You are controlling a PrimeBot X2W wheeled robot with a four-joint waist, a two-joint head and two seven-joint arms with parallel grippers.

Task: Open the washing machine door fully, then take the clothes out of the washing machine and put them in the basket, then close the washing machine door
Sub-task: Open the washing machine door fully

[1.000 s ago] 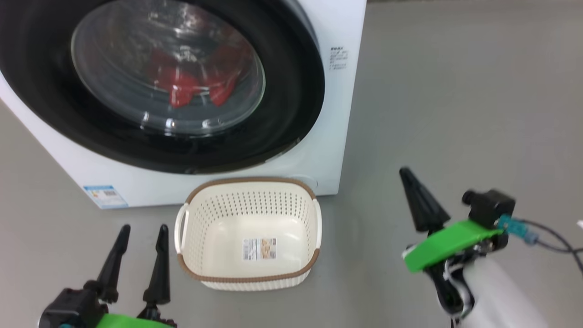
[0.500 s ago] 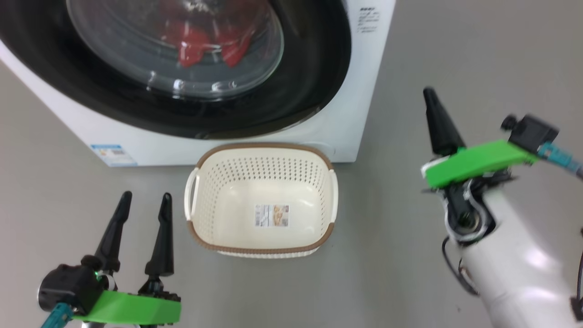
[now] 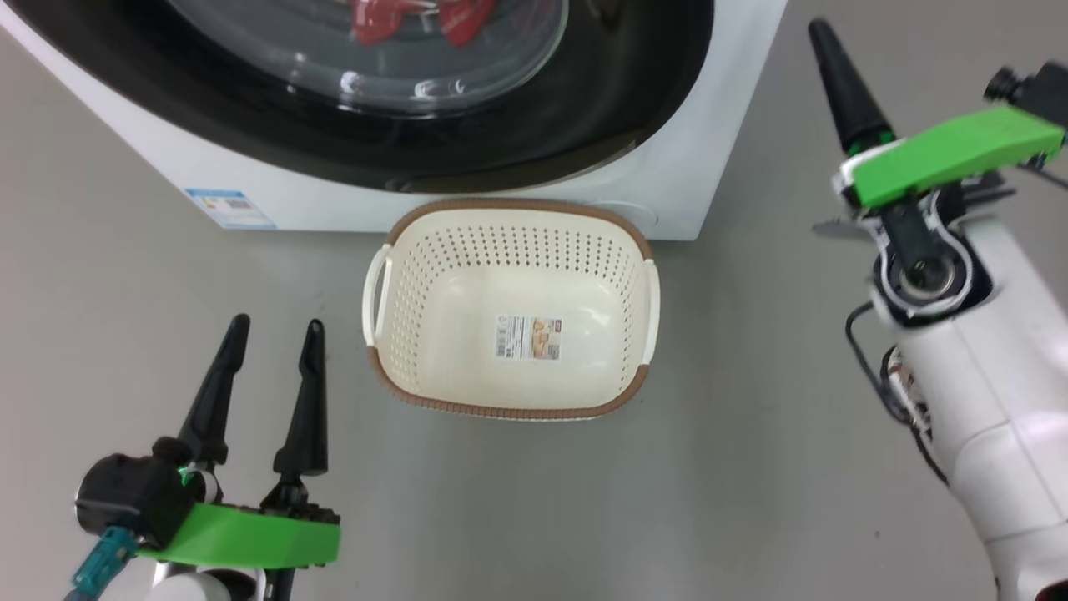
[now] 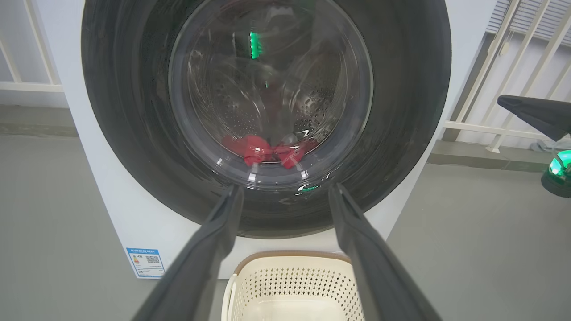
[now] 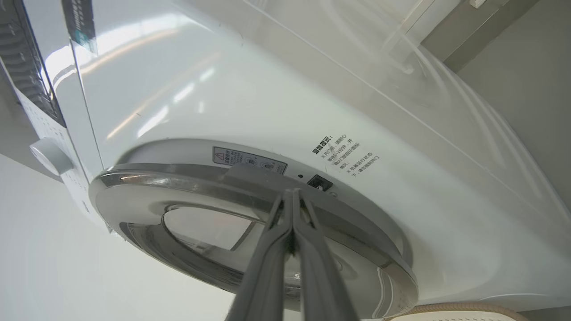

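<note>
The washing machine (image 3: 701, 159) wears a blue QR sticker (image 3: 229, 209), the basket (image 3: 517, 250) a label (image 3: 528, 337).

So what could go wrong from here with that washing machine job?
The door is ajar and its rim is glossy, so the closed right fingers might slip off its edge. The basket sits close under the door, where it could get knocked. It is small, so the red clothes may drop onto the floor.
</note>
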